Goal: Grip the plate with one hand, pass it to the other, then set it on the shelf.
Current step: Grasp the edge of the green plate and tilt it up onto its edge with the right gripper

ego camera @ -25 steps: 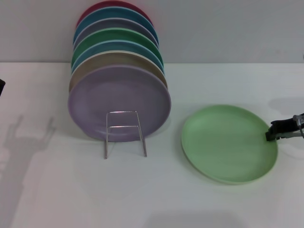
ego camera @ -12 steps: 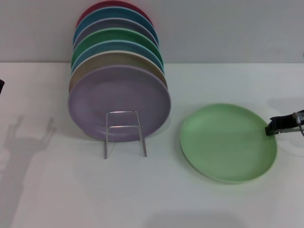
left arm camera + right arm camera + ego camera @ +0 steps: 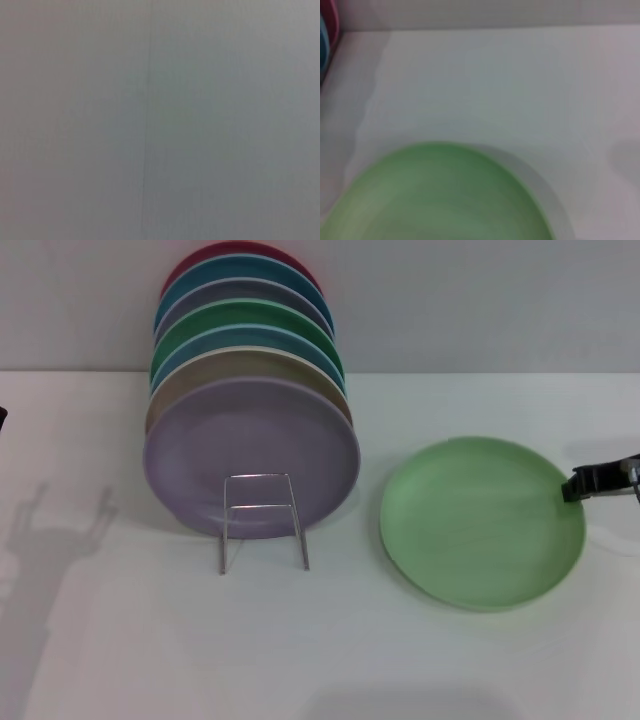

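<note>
The right gripper (image 3: 575, 487) is clenching the plate's (image 3: 480, 523) right edge, tilting it off the table, right of the shelf (image 3: 262, 520), presumably readying a handover; the left gripper is out of sight.

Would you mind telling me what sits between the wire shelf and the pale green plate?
Nothing: in the head view only bare white table separates the shelf from the plate, which the right gripper holds at its right edge.

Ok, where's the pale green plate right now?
In the head view the plate is on the robot's right of the white table, beside the shelf with its standing plates, with the right claw at its right rim.
</note>
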Robot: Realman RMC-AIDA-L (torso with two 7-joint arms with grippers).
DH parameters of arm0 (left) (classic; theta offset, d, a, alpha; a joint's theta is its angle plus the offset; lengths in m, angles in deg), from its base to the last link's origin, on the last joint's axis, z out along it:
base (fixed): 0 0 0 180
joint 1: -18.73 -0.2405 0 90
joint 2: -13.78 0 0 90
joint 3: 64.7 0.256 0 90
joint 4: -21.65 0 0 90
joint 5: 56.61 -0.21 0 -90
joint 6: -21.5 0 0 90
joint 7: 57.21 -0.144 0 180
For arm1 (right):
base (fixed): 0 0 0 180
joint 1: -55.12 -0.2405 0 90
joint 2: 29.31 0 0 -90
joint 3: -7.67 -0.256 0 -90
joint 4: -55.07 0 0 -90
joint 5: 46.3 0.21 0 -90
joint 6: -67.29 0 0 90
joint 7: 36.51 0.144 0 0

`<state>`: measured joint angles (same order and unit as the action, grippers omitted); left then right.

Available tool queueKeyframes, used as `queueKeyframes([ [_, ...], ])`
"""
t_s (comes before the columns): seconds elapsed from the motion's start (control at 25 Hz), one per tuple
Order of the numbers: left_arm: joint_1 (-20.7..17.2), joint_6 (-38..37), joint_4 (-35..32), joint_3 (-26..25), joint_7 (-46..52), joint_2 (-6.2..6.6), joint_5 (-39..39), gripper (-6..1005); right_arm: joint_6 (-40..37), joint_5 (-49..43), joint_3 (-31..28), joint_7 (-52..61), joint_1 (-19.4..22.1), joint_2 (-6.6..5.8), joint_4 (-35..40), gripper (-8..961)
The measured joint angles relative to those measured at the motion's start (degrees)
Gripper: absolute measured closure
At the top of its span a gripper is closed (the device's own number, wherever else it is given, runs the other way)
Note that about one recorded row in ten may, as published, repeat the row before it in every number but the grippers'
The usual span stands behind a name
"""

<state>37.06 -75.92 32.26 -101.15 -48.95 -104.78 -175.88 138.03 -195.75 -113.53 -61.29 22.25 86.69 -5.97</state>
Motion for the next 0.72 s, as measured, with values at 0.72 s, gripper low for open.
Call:
queueKeyframes([
  [0.72,0.43,-0.07,-0.06,-0.20,-0.09,0.09,-0.01,169,-2.62,-2.89,2.10,-1.18,4.82,3.09,-15.07,936],
])
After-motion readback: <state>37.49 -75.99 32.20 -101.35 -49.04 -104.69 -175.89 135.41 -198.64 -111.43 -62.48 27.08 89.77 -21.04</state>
